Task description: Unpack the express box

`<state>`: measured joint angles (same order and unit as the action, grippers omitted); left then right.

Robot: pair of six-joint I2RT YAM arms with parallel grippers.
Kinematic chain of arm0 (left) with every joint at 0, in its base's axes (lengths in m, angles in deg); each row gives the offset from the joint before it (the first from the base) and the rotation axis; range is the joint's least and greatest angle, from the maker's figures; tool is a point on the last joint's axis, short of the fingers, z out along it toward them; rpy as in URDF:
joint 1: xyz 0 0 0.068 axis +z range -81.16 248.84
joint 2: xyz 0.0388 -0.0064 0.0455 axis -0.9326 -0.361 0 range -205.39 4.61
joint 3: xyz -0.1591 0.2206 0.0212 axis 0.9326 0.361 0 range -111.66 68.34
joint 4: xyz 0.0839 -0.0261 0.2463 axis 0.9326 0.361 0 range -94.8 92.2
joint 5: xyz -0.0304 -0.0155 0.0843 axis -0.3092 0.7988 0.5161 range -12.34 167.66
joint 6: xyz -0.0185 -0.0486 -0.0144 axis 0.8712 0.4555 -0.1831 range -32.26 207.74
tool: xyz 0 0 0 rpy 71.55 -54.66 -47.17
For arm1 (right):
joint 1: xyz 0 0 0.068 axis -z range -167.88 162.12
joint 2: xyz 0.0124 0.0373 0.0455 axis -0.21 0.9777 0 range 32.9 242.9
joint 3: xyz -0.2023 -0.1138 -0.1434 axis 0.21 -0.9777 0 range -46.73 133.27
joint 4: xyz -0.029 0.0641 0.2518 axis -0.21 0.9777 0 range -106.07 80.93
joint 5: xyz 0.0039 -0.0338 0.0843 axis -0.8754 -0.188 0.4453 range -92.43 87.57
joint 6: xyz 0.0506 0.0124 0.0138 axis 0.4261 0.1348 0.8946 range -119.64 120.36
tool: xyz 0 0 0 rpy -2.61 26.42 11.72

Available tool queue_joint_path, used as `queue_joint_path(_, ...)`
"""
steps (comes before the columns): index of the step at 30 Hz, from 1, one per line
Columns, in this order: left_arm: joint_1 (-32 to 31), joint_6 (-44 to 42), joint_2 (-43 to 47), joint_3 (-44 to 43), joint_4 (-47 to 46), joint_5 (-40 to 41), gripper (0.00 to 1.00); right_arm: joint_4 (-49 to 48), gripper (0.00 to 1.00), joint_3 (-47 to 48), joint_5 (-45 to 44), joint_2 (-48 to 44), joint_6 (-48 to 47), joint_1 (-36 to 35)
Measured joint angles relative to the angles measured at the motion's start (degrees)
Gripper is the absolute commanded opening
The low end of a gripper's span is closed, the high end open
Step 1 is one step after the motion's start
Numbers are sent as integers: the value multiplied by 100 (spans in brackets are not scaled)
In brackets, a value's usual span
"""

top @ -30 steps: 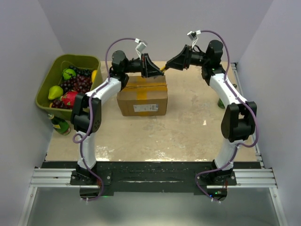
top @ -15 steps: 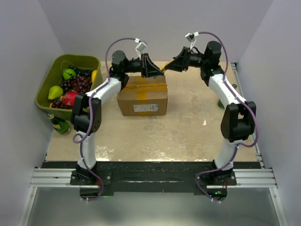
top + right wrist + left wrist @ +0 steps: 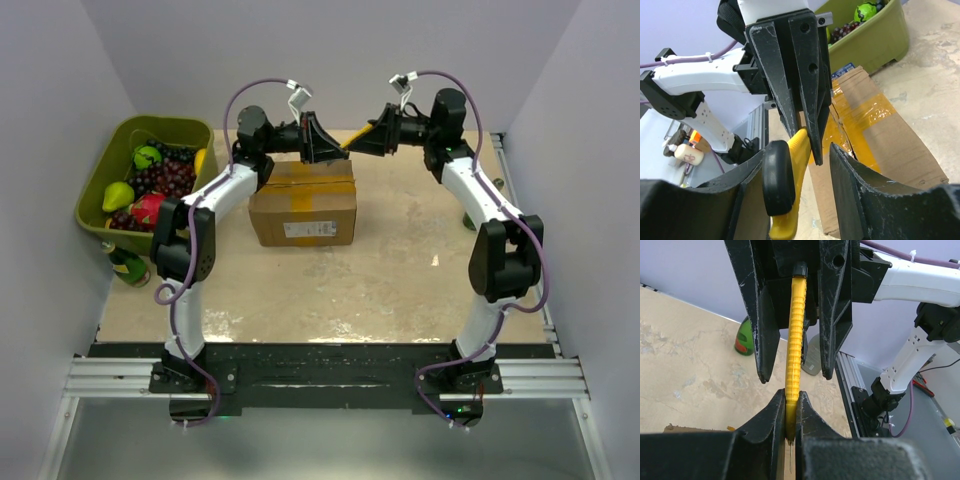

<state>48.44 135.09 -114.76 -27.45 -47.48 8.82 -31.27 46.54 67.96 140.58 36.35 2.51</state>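
Beige table (image 3: pixel 400 270); express box (image 3: pixel 302 205), label (image 3: pixel 303 230) print unreadable; left hand (image 3: pixel 791 400) clamps yellow cutter (image 3: pixel 796 330).

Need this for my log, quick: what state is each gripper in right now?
Left gripper: shut on the yellow tool.
Right gripper: open, straddling the same tool's handle end.

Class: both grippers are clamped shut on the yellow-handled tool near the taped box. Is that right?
No. Only the left gripper is shut on the yellow-handled tool near the taped box; the right gripper has its jaws open around it, as the left wrist view shows.
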Motion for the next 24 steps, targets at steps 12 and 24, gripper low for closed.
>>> queue_joint_path(12, -59, -4, 0, 0, 52, -42, 0, -107, 29, 0, -11, 0, 66, -52)
queue_joint_path(24, -59, 37, -2, -2, 284, 24, 0, -197, 0, 31, 20, 79, -127, -50)
